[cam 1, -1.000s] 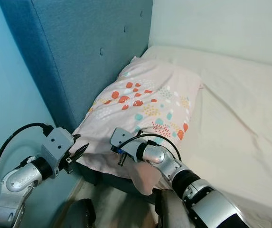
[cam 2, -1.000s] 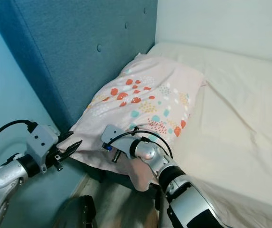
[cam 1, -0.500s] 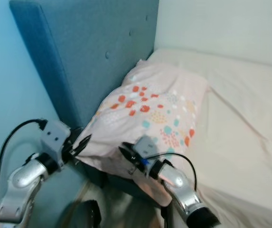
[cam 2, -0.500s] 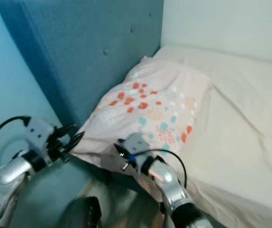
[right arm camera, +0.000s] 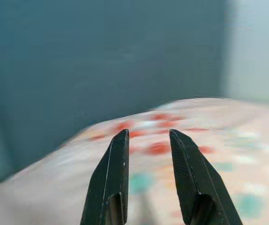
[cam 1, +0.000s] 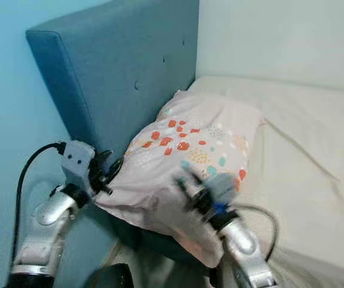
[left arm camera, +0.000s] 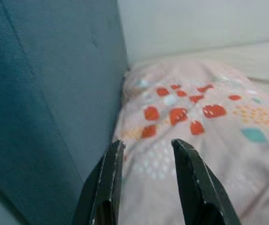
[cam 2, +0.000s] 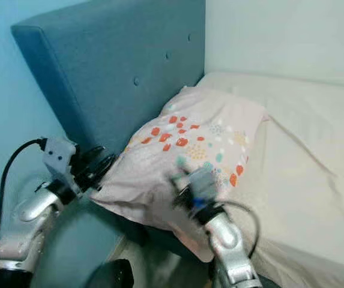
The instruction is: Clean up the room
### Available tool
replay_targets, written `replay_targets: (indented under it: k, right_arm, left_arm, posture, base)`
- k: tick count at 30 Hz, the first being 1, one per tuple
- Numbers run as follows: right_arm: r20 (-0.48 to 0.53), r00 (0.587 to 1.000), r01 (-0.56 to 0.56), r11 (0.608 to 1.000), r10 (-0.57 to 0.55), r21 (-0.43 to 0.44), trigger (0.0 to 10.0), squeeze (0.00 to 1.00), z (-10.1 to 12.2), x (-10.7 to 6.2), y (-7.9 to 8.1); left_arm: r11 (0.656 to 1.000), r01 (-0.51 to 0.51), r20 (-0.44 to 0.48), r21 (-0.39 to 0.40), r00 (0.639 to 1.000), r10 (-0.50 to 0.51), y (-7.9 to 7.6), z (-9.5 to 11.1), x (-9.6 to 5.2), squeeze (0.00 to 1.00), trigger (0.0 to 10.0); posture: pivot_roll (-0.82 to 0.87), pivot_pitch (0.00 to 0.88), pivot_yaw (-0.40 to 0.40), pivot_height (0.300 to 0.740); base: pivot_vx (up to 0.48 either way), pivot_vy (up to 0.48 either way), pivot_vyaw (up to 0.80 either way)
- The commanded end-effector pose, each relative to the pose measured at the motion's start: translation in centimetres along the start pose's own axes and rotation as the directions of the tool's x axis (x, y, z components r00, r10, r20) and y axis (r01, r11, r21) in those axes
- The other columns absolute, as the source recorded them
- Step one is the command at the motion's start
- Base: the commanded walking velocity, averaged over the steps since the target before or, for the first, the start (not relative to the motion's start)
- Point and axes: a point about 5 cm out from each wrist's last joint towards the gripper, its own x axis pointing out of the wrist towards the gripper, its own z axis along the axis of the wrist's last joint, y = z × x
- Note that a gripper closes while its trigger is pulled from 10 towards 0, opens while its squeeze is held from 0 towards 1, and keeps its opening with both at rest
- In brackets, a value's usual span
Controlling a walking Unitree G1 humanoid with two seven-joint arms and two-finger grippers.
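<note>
The left gripper (left arm camera: 146, 176) had its jaws parted with nothing between them, at the near left corner of the pillow (cam 1: 190, 156), just beside the cloth and close to the headboard (cam 1: 117, 78). The right gripper (right arm camera: 147, 166) was likewise open and empty, hovering just over the pillow's near edge, blurred in the head views.

The pillow lay at the far left end of the bed (cam 1: 304, 150), against the blue headboard, its near corner sagging off the mattress edge. It looked soft, light and floppy: a pale patterned case, loosely filled, would fold and droop wherever it was not supported. Nothing about it seemed fragile, and the cloth would probably not slip much once pinched.

A bite on bunched fabric at a corner or along the near edge would likely suit best, one gripper on each side, so the pillow hung evenly. A single corner hold would probably let it swing and drag on the sheet.
</note>
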Motion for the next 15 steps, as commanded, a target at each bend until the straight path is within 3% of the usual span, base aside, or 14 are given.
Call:
replay_targets:
  k: [1, 5, 7, 15]
  right_arm:
    - [-0.024, 0.992, 0.121, 0.993, -0.122, -0.014, 10.0, 0.00, 0.1, 0.1, -1.5]
    - [-0.044, 0.991, 0.123, 0.989, -0.127, -0.088, 10.0, 0.00, 0.3, 0.6, -2.1]
    - [-0.100, 0.985, 0.125, 0.984, -0.138, -0.124, 10.0, 0.00, -0.1, 0.6, -2.4]
    - [-0.177, 0.965, 0.183, 0.980, -0.195, -0.082, 10.0, 0.00, -1.0, 0.1, -2.9]
  left_arm:
    - [0.997, -0.078, -0.099, -0.019, 0.992, 0.076, -0.4, -1.4, 0.4, 0.00, 10.0]
    - [0.992, -0.128, -0.166, -0.004, 0.978, 0.126, -1.9, -2.9, 0.5, 0.00, 10.0]
    - [0.992, -0.128, -0.136, -0.003, 0.983, 0.126, -3.0, -3.1, 0.8, 0.00, 10.0]
    - [0.988, -0.145, -0.107, -0.045, 0.984, 0.140, -3.1, -3.0, 0.7, 0.00, 10.0]
  posture:
    - [0.01, 0.001, 0.052, 0.576]
    - [0.00, 0.000, 0.040, 0.576]
    - [0.00, 0.000, 0.028, 0.586]
    - [0.00, 0.000, 0.006, 0.616]
  base:
    - [0.000, 0.000, 0.00]
    - [0.000, 0.000, 0.00]
    - [0.000, 0.000, 0.00]
    - [0.000, 0.000, 0.00]
